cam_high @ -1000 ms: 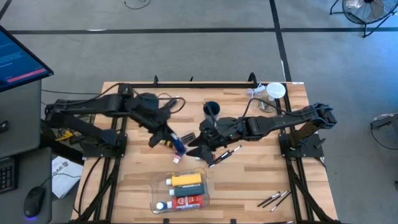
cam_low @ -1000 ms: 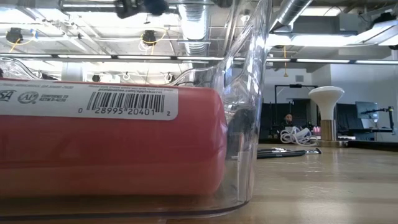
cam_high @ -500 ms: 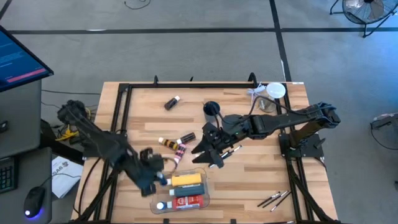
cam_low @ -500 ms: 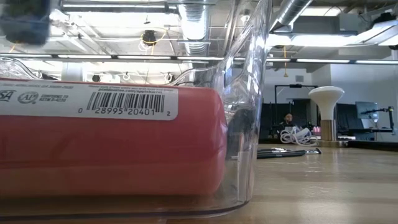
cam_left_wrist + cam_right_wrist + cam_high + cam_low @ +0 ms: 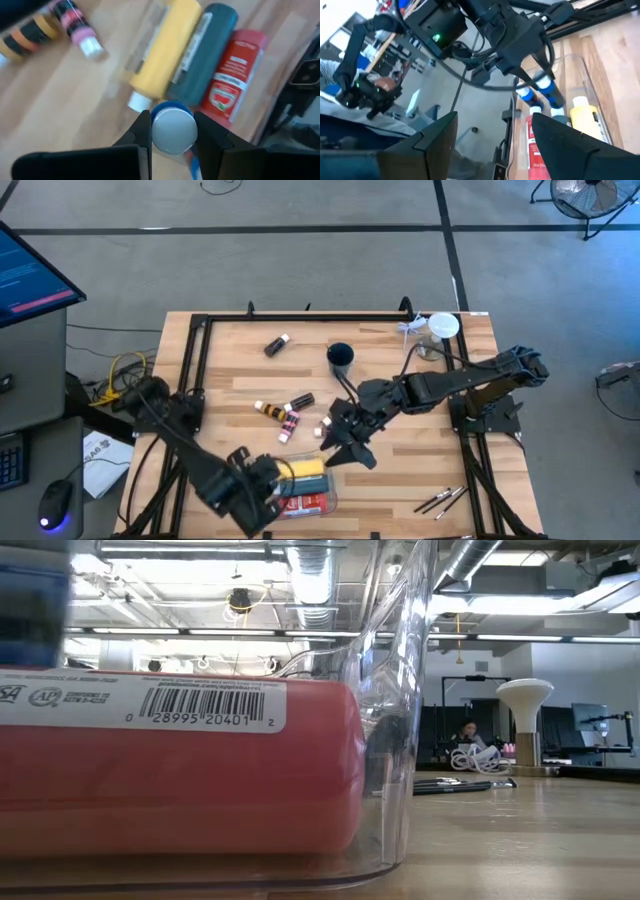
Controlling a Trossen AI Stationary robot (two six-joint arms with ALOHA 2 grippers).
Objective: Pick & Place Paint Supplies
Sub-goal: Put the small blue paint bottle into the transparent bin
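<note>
High view shows the wooden surface point(image 5: 400, 480) with a clear tray point(image 5: 330, 502) near its front edge holding a yellow bottle point(image 5: 307, 468), a dark green tube point(image 5: 202, 52) and a red tube point(image 5: 310, 504) side by side. Above the tray's left end, the left end effector point(image 5: 262, 492) hangs with its fingers point(image 5: 142, 131) clamped around a small blue bottle with a silver cap point(image 5: 172, 129). Nearer mid-surface, the right end effector point(image 5: 345, 442) hovers with its fingers point(image 5: 437, 132) spread wide and nothing between them. Small tubes point(image 5: 280, 410) lie loose just left of it, another brown bottle point(image 5: 275, 345) farther back, and thin brushes point(image 5: 440, 500) lie at the front right corner.
</note>
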